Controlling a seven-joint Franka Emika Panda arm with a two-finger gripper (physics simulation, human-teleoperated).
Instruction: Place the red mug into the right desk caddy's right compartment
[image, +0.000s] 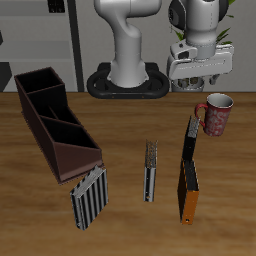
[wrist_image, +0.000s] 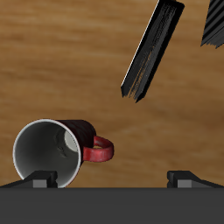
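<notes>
Broadly, the largest thing on the counter (image: 125, 235) is the right desk caddy (image: 55, 120), a long dark brown box with maroon sides that lies well apart from the end effector (image: 200, 82), far across the wooden surface from it. Its inner dividers split it into sections, and the right compartment is one of its two end sections; which end that is cannot be settled from these views alone. Next in size, a dark book with an orange cover (image: 188, 175) lies on the counter near the end effector, on the side toward the counter's front edge, and a separate black book crosses the wrist view just beyond the mug. A slim grey item (image: 150, 170) and a small striped grey-and-white box (image: 88, 197) sit farther off, between the book and the caddy. The red mug (image: 217, 112) stands upright on the counter just below and slightly aside of the end effector, apart from it; in the wrist view the mug (wrist_image: 52, 153) shows its pale inside and its red loop handle (wrist_image: 101, 150). The end effector hovers above it, fingers spread wide, holding nothing. The step in hand seems to be the approach for the pick; nothing of the carry has begun. The next move probably calls for centring over the mug's rim, descending so one finger goes inside the wall, and closing without tipping it.
</notes>
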